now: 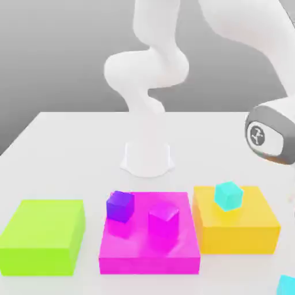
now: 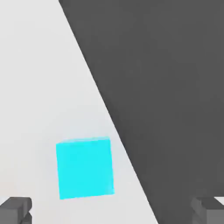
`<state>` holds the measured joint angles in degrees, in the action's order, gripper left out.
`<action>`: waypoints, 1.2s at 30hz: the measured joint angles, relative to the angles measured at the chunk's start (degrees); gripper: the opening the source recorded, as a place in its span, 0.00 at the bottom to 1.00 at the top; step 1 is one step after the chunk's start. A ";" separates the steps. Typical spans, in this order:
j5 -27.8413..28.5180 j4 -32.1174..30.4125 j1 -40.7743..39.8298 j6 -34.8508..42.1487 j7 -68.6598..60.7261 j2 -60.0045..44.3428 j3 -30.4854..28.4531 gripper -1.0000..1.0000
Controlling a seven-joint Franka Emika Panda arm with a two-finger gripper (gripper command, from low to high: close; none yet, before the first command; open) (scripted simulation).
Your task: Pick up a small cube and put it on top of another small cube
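Observation:
A small bright cyan-blue cube [image 2: 84, 168] lies on the white table close to the table's edge; in the exterior view it peeks in at the bottom right corner [image 1: 286, 284]. My gripper [image 2: 111, 212] hangs above it, open, its two dark fingertips [image 2: 15, 210] set wide apart with nothing between them, and the cube sits off-centre toward one fingertip. A slightly greener turquoise small cube [image 1: 228, 195] rests on the flat yellow block [image 1: 236, 227].
A flat magenta block [image 1: 150, 245] carries a purple cube [image 1: 120, 205] and a magenta cube [image 1: 163, 219]. A flat green block [image 1: 41, 236] lies at the exterior view's left. The arm's base [image 1: 147, 157] stands behind them. The table edge [image 2: 118, 131] runs beside the cyan-blue cube.

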<state>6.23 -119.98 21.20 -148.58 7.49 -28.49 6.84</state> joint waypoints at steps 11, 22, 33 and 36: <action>0.88 1.13 0.84 -3.36 0.21 -4.99 -0.76 0.00; -3.95 -14.09 -5.67 3.38 5.37 17.31 -5.71 0.00; -3.08 -34.01 -17.06 6.19 18.19 40.09 -11.55 0.00; -2.29 -39.44 -20.40 6.97 22.08 46.31 -12.78 0.00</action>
<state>3.93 -159.42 0.79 -141.62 29.57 17.82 -5.94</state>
